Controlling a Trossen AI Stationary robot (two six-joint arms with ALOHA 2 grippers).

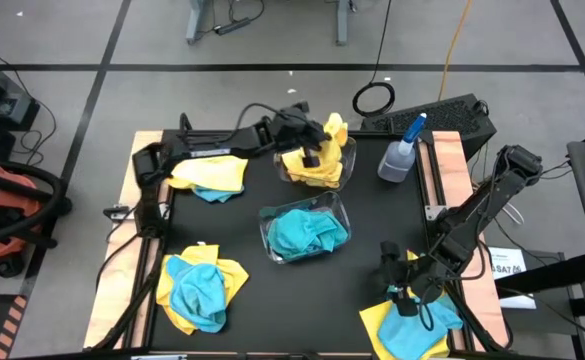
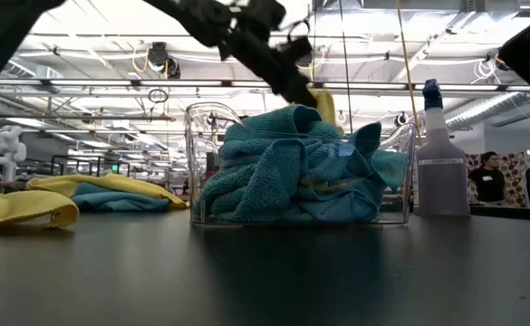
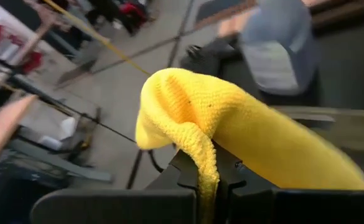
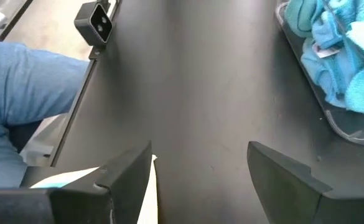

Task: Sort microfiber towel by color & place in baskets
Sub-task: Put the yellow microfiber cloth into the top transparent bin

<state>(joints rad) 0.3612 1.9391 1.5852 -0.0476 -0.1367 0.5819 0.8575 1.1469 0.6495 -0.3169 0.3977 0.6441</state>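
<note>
High view has the left gripper [image 1: 313, 155] over the far basket [image 1: 346, 165], clamped on a yellow towel [image 1: 334, 128] that hangs right at its fingertips above the yellow pile, so I'd lower it well inside the rim, then let go so no corner drapes over the wall. The right gripper [image 1: 404, 295] sits spread wide and empty just above the blue towel [image 1: 434, 318] near the table's [image 1: 372, 225] front corner, blue basket [image 1: 337, 210] well off ahead of it. The writing on the spray bottle's [image 2: 440, 172] label is too small to read.
</note>
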